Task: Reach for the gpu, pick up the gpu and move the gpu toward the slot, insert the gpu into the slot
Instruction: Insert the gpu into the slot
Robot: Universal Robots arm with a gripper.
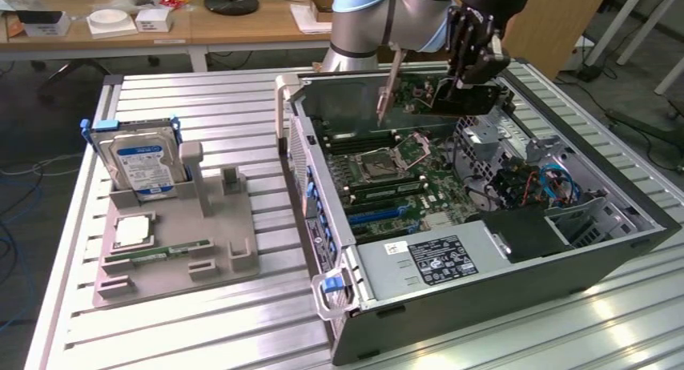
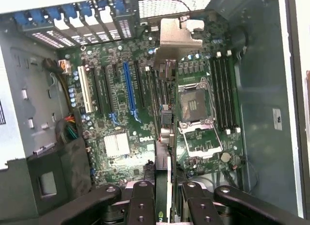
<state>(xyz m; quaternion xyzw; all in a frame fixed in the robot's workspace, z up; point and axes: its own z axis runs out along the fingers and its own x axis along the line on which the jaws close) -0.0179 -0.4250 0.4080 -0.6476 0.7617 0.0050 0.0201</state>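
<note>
Pinched edge-on by the end effector (image 1: 470,83) at upper centre, the gpu (image 1: 425,98) could miss the slot (image 1: 376,215) if it tilts.

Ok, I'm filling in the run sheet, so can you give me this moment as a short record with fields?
gripper: shut on the gpu
gpu: held on edge over the open case, not seated
slot: blue, empty
hard drive: standing in the grey holder, on the exterior view's left of the case
</note>
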